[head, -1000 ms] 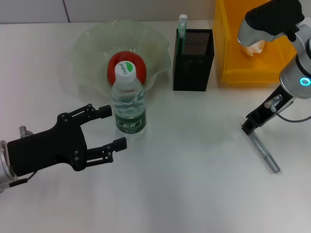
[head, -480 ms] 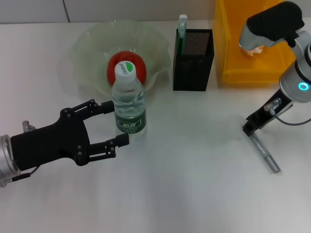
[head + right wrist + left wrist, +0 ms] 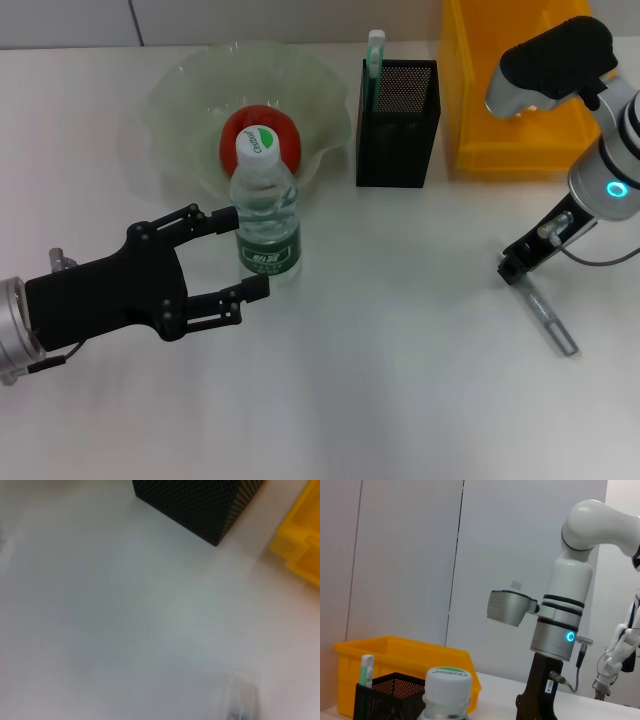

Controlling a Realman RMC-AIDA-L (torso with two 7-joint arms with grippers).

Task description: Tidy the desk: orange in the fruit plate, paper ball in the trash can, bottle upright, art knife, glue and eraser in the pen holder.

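Observation:
The clear bottle (image 3: pixel 267 215) with a white cap (image 3: pixel 447 680) stands upright in front of the fruit plate (image 3: pixel 185 85). My left gripper (image 3: pixel 242 250) is open, its fingertips just short of the bottle. The reddish orange (image 3: pixel 262 135) lies in the plate. A green-and-white glue stick (image 3: pixel 375 50) pokes out of the black mesh pen holder (image 3: pixel 398 110). The grey art knife (image 3: pixel 545 315) lies flat on the table at the right, and my right gripper (image 3: pixel 515 265) is at its far end. The paper ball and the eraser are hidden.
A yellow bin (image 3: pixel 500 120) stands at the back right, beside the pen holder, with my right arm (image 3: pixel 550 55) reaching over it. In the left wrist view the bin (image 3: pixel 395 655) and pen holder (image 3: pixel 385 695) sit behind the bottle.
My left gripper has barely moved, its open fingers still just short of the bottle. The right arm shifted slightly and now covers the pale paper lump seen in the bin earlier.

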